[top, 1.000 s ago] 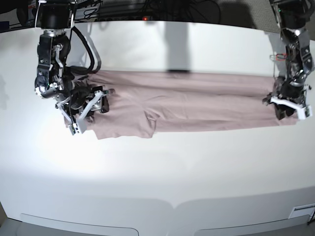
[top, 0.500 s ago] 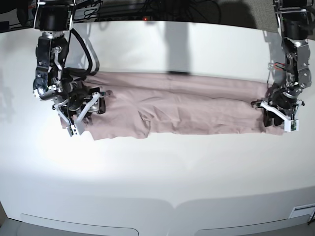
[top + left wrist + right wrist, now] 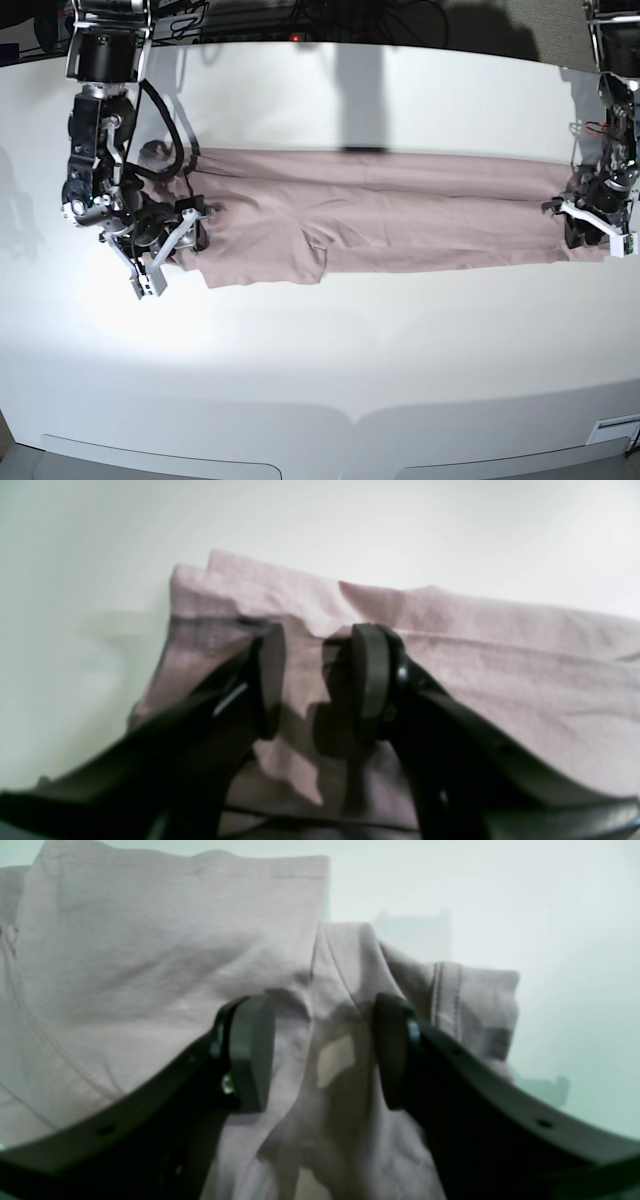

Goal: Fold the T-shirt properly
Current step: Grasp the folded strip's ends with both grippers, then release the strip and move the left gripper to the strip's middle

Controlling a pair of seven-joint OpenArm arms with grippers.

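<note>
The pink-mauve T-shirt lies as a long narrow strip across the white table, with a folded flap hanging lower at its left part. My left gripper sits on the strip's right end. In the left wrist view its jaws stand a little apart over the cloth, near the layered hem edge. My right gripper sits on the strip's left end. In the right wrist view its jaws stand apart, with a raised ridge of cloth between the pads.
Dark cables and equipment run along the table's far edge. A red-tipped wire hangs by the arm on the view's right. The table's curved front edge is near the bottom.
The arm on the view's right moved inward, bunching the shirt's end, then back out, stretching the strip long again. The arm on the view's left shifted slightly down and left.
</note>
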